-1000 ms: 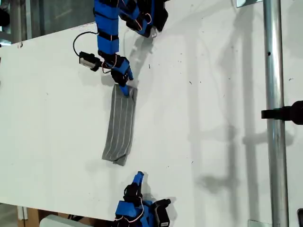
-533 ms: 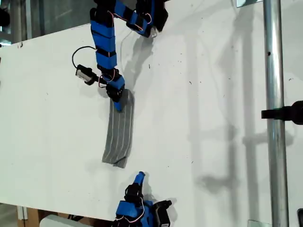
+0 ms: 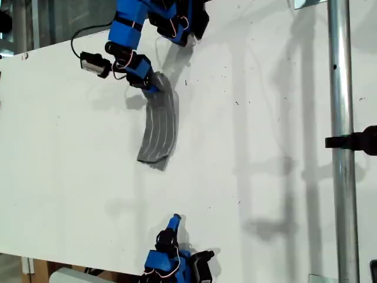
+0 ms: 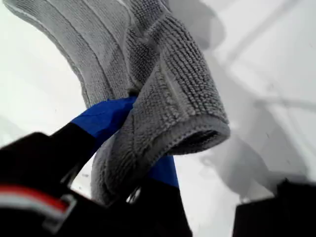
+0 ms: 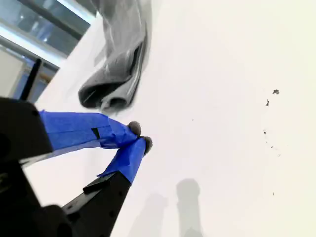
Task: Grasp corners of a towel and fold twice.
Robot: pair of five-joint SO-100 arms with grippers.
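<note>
The towel [image 3: 159, 130] is a folded grey striped strip lying lengthwise on the white table [image 3: 265, 118]. One end of it is raised off the surface. My first gripper [image 3: 154, 85] is shut on that raised end near the top of the exterior view. In the first wrist view the cloth [image 4: 163, 89] curls over the blue fingers [image 4: 103, 118]. My second gripper [image 3: 173, 221] rests near the bottom edge of the exterior view, apart from the towel. In the second wrist view its blue tips [image 5: 140, 136] are shut on nothing, with the towel's far folded end [image 5: 116, 84] beyond them. The corners are tucked into the folds and hard to single out.
A metal pole [image 3: 341, 141] with a black clamp [image 3: 356, 141] stands at the exterior view's right. The table's edge [image 3: 59, 50] runs along the exterior view's upper left. Small dark specks [image 3: 237, 103] mark the tabletop.
My first gripper has moved up and towards the top of the exterior view with the towel's end. The towel's other end slid after it, away from my second gripper, which stayed put.
</note>
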